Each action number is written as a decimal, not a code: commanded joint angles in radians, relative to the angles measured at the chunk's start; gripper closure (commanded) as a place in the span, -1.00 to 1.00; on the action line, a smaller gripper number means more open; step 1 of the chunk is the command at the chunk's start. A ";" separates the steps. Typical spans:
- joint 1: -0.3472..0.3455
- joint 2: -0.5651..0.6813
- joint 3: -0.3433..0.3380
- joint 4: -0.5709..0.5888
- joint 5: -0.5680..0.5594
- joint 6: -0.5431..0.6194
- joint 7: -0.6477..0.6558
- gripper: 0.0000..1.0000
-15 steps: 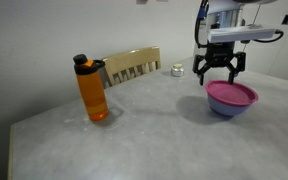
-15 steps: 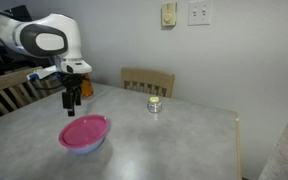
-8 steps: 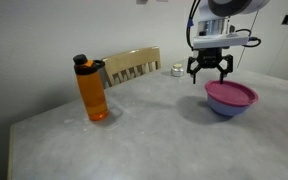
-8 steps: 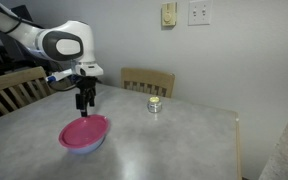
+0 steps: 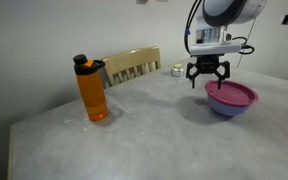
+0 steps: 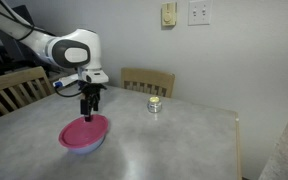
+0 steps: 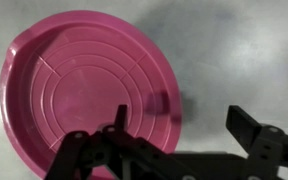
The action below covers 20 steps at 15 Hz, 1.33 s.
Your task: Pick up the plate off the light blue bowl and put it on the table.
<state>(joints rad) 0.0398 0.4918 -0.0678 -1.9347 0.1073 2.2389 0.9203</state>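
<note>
The magenta-pink plate (image 5: 232,93) lies on top of the light blue bowl (image 5: 227,108) on the grey table (image 5: 134,140); both also show in an exterior view, plate (image 6: 83,131) and bowl (image 6: 87,146). My gripper (image 5: 208,81) is open and empty. It hangs just above the plate's rim, at the edge of the bowl, seen too in an exterior view (image 6: 89,109). In the wrist view the plate (image 7: 84,85) fills the left; the gripper (image 7: 182,122) has one finger over the plate and the other over bare table.
An orange bottle (image 5: 92,90) with a black lid stands on the table away from the bowl. A small jar (image 6: 155,104) sits near the table's back edge. Wooden chairs (image 6: 147,81) stand behind the table.
My gripper has moved sideways and down toward the plate's rim, staying open. The plate and bowl have not moved.
</note>
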 commanded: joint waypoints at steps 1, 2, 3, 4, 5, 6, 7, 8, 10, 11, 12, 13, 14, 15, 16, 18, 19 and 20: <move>-0.013 0.051 -0.001 0.045 0.036 -0.028 -0.024 -1.00; -0.014 0.059 -0.001 0.049 0.040 -0.032 -0.024 -0.79; -0.014 0.064 -0.001 0.052 0.042 -0.034 -0.022 -0.46; -0.014 0.075 -0.003 0.060 0.043 -0.031 -0.020 -0.32; -0.014 0.071 -0.003 0.064 0.045 -0.040 -0.018 -0.17; -0.014 0.074 -0.004 0.070 0.046 -0.038 -0.018 -0.05; -0.013 0.076 -0.005 0.072 0.046 -0.036 -0.016 0.12; -0.014 0.071 -0.004 0.070 0.048 -0.040 -0.016 0.23; -0.014 0.074 -0.004 0.072 0.049 -0.034 -0.016 0.50; -0.016 0.070 -0.004 0.071 0.050 -0.037 -0.017 0.66; -0.016 0.072 -0.004 0.072 0.051 -0.033 -0.018 0.80; -0.017 0.070 -0.004 0.071 0.052 -0.033 -0.018 0.94; -0.018 0.068 -0.004 0.070 0.054 -0.033 -0.018 0.98; -0.018 0.067 -0.005 0.068 0.054 -0.030 -0.018 1.00; -0.018 0.064 -0.005 0.069 0.054 -0.030 -0.018 0.97; -0.017 0.052 -0.004 0.064 0.054 -0.046 -0.018 0.94; -0.017 0.038 -0.001 0.060 0.053 -0.072 -0.023 0.94; -0.016 0.025 0.001 0.055 0.053 -0.094 -0.027 0.94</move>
<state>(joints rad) 0.0308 0.5418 -0.0714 -1.8802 0.1315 2.2121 0.9213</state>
